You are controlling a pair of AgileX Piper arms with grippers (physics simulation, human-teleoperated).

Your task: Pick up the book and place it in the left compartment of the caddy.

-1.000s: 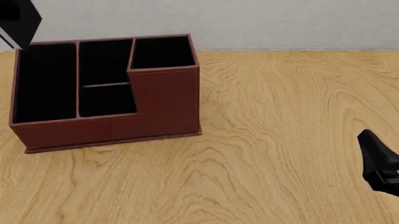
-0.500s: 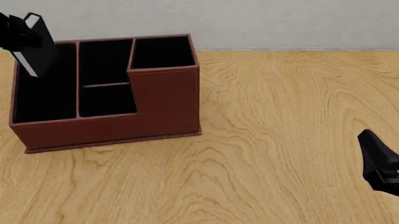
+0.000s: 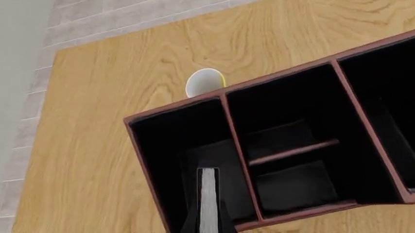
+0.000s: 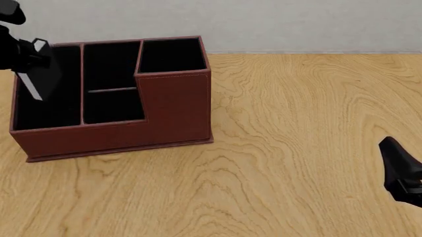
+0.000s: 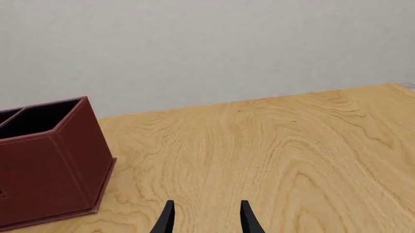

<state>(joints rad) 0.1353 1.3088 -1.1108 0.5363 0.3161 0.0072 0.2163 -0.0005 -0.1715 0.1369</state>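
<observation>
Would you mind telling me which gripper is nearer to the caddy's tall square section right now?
The left. The left gripper holds the book over the left compartment, two sections from the tall square section. The right gripper sits far off across bare table.

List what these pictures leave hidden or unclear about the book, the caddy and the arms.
- Left end effector: its grip on the book is hidden, dark on dark in the front view and cut off by the left wrist view's edge.
- Book's lower end: merges with the left compartment lining; contact with the floor unclear.
- Pale round object: half hidden behind the caddy; unidentifiable.
- Right end effector: only its tips show.
</observation>
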